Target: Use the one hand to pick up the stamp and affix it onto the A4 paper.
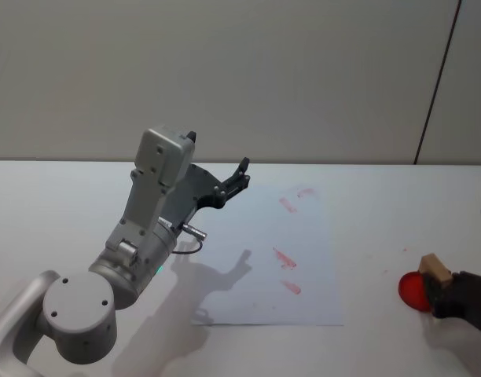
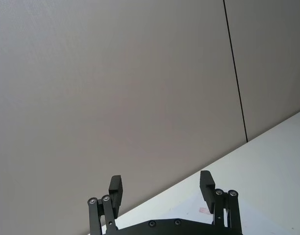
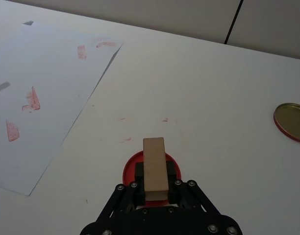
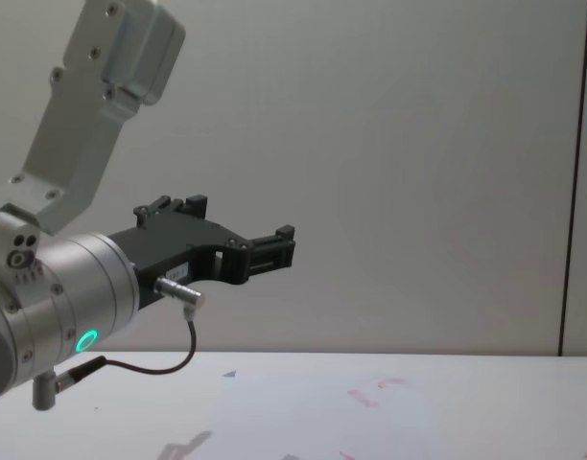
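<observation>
The stamp (image 3: pixel 154 156), a tan wooden block, is gripped between the fingers of my right gripper (image 3: pixel 155 173), which is shut on it. It sits over a round red ink pad (image 3: pixel 130 167); whether it touches the pad I cannot tell. In the head view the stamp (image 1: pixel 434 267) and right gripper (image 1: pixel 438 294) are at the table's right edge, right of the A4 paper (image 1: pixel 248 259). The paper (image 3: pixel 47 78) lies flat and bears a few red marks. My left gripper (image 1: pixel 239 176) hangs raised over the paper's far left, open (image 2: pixel 161 189) with nothing in it.
A round gold lid (image 3: pixel 291 122) lies on the white table (image 3: pixel 199 88) beyond the red pad (image 1: pixel 411 289). The left arm's elbow and wrist (image 1: pixel 146 228) rise over the paper's left edge. A grey wall stands behind the table.
</observation>
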Controlling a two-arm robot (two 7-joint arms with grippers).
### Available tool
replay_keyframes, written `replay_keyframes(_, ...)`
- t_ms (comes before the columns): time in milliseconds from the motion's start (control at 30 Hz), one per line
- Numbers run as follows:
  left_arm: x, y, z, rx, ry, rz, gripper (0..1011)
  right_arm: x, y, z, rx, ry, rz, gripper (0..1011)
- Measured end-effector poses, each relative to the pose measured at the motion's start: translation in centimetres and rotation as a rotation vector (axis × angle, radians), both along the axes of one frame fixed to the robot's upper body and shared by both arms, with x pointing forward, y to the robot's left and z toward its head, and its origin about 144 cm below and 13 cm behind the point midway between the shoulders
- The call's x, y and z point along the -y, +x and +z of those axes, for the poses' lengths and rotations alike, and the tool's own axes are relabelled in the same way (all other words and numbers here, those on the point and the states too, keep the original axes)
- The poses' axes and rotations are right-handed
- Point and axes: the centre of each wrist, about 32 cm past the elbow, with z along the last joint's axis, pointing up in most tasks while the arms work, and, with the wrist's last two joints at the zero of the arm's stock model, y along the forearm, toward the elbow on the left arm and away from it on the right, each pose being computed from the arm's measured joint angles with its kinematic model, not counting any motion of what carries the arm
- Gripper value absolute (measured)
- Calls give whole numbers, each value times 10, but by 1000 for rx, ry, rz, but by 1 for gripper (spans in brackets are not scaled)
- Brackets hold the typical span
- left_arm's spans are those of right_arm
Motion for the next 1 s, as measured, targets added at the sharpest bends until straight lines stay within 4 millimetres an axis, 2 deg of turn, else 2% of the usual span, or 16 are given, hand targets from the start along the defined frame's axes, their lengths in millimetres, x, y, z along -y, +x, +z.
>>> replay_keyframes(1000, 0, 0, 0, 0, 0, 0, 1003, -8, 12, -13, -37, -33, 3, 222)
